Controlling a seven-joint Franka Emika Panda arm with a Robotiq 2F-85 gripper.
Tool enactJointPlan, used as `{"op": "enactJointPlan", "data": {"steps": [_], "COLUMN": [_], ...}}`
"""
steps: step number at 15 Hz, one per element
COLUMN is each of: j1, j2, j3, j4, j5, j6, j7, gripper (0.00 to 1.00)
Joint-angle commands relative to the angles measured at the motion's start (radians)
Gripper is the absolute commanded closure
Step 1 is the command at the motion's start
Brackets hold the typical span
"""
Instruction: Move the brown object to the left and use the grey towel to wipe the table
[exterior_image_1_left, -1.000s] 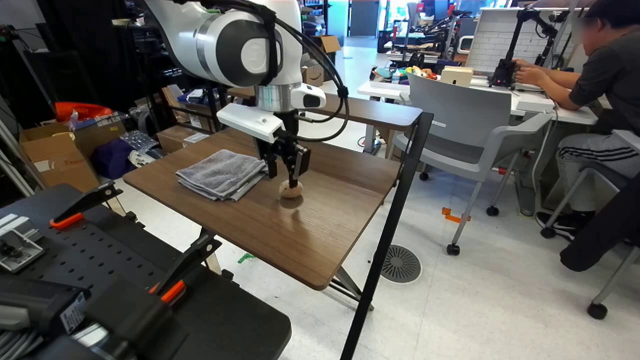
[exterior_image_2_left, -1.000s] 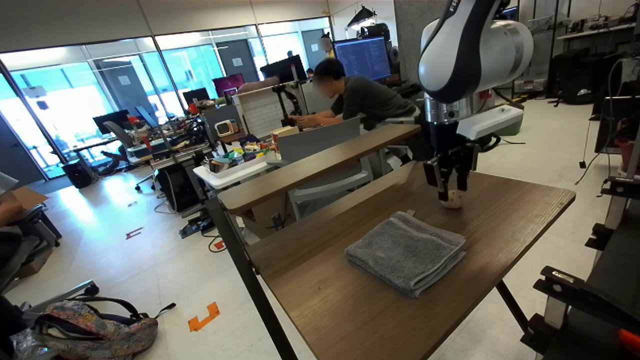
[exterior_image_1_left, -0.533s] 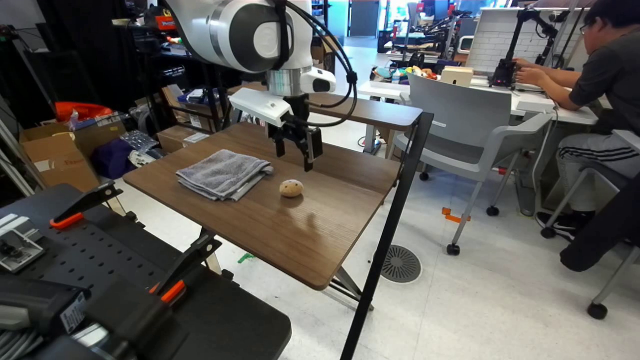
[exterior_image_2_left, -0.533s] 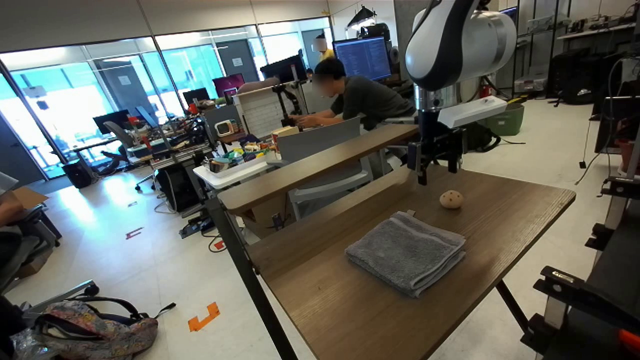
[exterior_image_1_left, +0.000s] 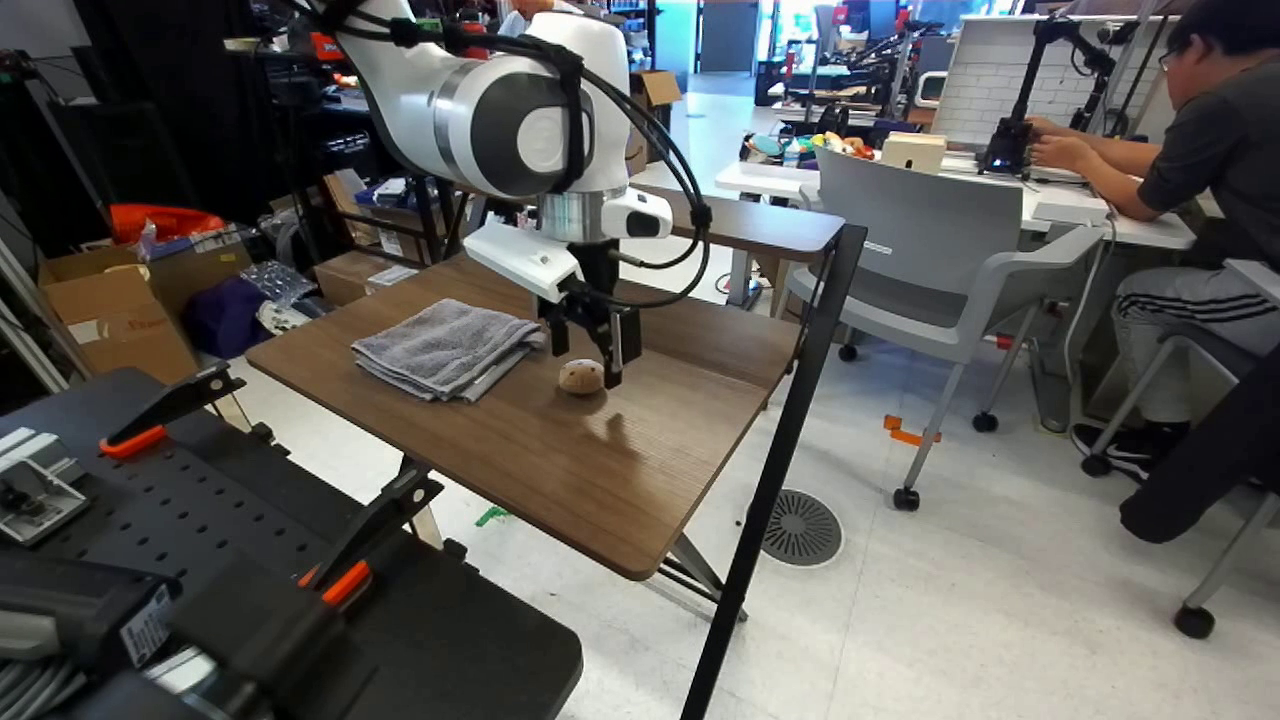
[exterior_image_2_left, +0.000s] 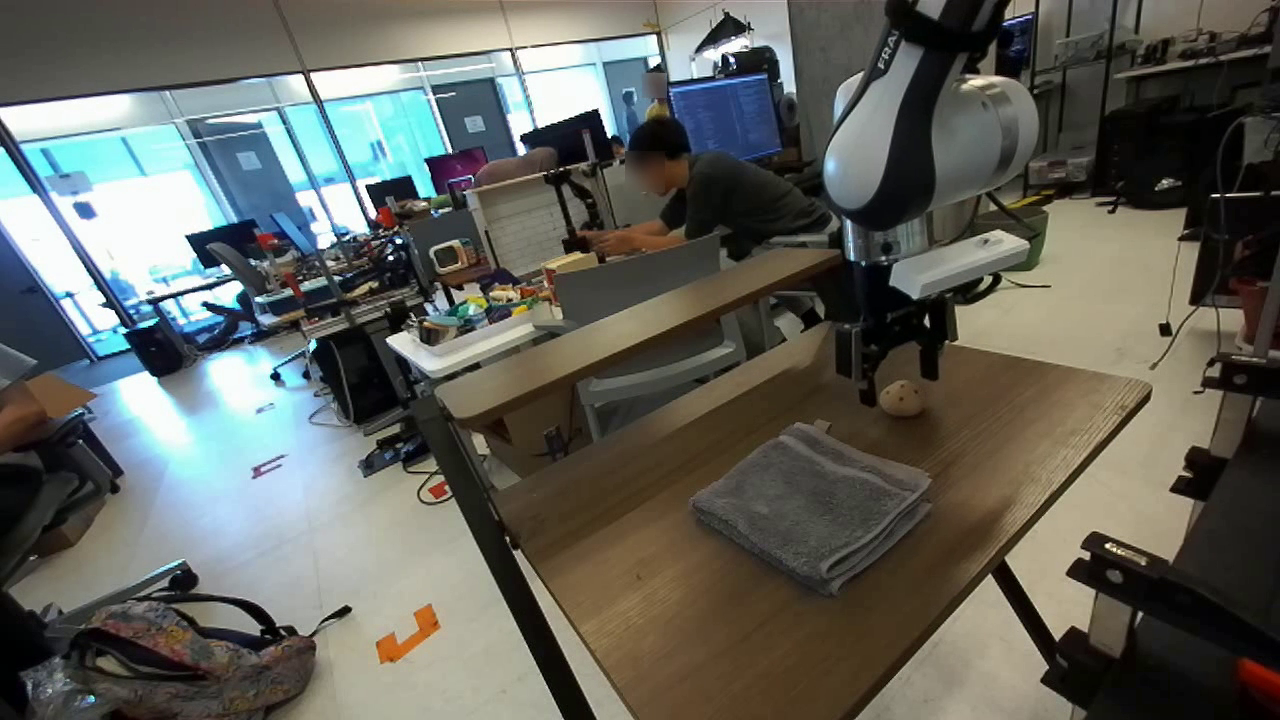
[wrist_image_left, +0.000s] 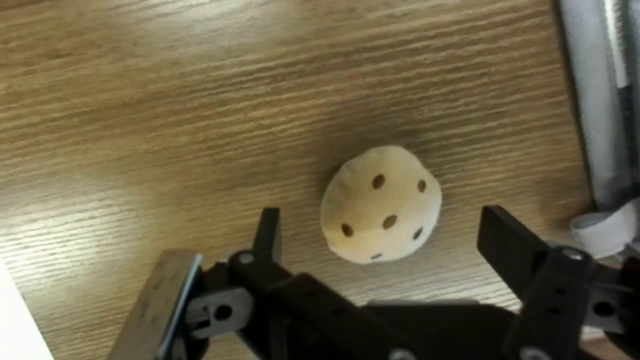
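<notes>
A robotics lab in an open-plan office: in both exterior views a white-and-grey jointed robot arm (exterior_image_1_left: 535, 138) hangs over a brown rectangular wood-look bench (exterior_image_1_left: 640, 500). An exterior view shows black orange-tipped clamps (exterior_image_1_left: 375, 532) along a black perforated board (exterior_image_1_left: 215, 505) and a grey office chair on castors (exterior_image_1_left: 915, 235). In an exterior view appear dark-framed glass panels (exterior_image_2_left: 375, 130) and a wide blue monitor (exterior_image_2_left: 725, 118) showing text.

A patterned bag (exterior_image_2_left: 215, 655) lies near orange tape (exterior_image_2_left: 412, 642) on the floor (exterior_image_2_left: 330, 530).

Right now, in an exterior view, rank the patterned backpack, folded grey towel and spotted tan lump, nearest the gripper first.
1. Spotted tan lump, right by the gripper.
2. Folded grey towel, on the tabletop.
3. Patterned backpack, on the floor, lower left.
</notes>
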Motion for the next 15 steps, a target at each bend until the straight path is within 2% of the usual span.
{"op": "enactJointPlan", "data": {"steps": [1,2,3,6,11,13,15], "j1": [0.016,0.019,0.018,0.016,0.005,-0.010,-0.004], "j2": [0.014,0.022,0.026,0.033,0.022,0.013,0.017], "j3": [-0.014,-0.018,-0.017,-0.015,-0.002,0.028,0.059], "j4": [0.031,0.041,0.046,0.057,0.068,0.086,0.120], "j5": [-0.003,-0.004,-0.004,-0.002,0.009,0.041,0.085], "j6": [-0.043,-0.050,-0.055,-0.058,-0.095,-0.073,-0.071], "j7": [0.017,0.022,0.022,0.019,0.010,0.005,0.025], "gripper": [0.25,0.28,0.35,0.60,0.95,1.00,0.96]}}
